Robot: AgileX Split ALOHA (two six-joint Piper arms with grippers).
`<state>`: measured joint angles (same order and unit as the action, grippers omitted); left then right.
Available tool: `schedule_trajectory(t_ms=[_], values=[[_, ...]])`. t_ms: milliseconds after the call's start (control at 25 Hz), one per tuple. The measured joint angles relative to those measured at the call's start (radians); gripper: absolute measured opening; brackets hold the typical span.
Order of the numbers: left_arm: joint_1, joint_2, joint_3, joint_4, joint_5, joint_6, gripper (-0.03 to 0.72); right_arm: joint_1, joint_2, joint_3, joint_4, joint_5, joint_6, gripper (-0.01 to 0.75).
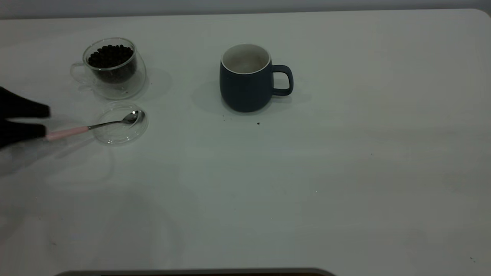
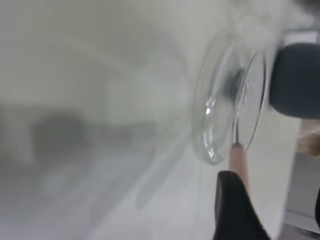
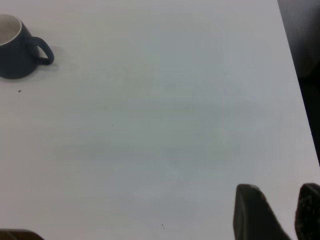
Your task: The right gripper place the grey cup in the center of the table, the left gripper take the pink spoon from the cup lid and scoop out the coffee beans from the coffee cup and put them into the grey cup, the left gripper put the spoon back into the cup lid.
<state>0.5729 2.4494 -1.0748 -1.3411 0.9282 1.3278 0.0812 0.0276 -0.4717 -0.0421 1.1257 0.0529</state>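
Exterior view: the left gripper is seen open just off the end of the pink spoon's handle, bowl in the cup lid; right gripper is parted, empty.

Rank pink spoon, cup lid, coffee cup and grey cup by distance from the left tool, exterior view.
From the left tool at the table's left edge:
1. pink spoon, handle end at the tool's tips.
2. cup lid, just right of the tool, under the spoon bowl.
3. coffee cup, behind the lid.
4. grey cup, table centre.
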Motion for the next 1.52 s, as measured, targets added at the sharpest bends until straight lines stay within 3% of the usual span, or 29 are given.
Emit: schedule_trajectory(t_ms=[280,400,600,720,880,960,1200,1520], values=[[-0.018,-0.284,0.001,0.144,-0.084,-0.129,0.446,0.000,0.000,0.000,0.000,0.000,0.000,0.239],[-0.089,-0.447,0.001,0.209,-0.147,-0.224,0.431,0.000,0.000,0.000,0.000,0.000,0.000,0.239],[-0.240,-0.711,0.009,0.470,-0.203,-0.498,0.418,0.000,0.000,0.000,0.000,0.000,0.000,0.239],[-0.316,-0.823,0.011,0.719,-0.160,-0.787,0.417,0.000,0.000,0.000,0.000,0.000,0.000,0.239],[-0.412,-0.944,0.012,1.116,0.001,-1.132,0.417,0.000,0.000,0.000,0.000,0.000,0.000,0.239],[-0.452,-1.000,0.013,1.228,0.084,-1.256,0.417,0.000,0.000,0.000,0.000,0.000,0.000,0.239],[-0.547,-1.180,0.021,1.275,0.241,-1.364,0.417,0.000,0.000,0.000,0.000,0.000,0.000,0.239],[-0.600,-1.528,0.123,1.309,0.241,-1.374,0.416,-0.001,0.000,0.000,0.000,0.000,0.001,0.239]])
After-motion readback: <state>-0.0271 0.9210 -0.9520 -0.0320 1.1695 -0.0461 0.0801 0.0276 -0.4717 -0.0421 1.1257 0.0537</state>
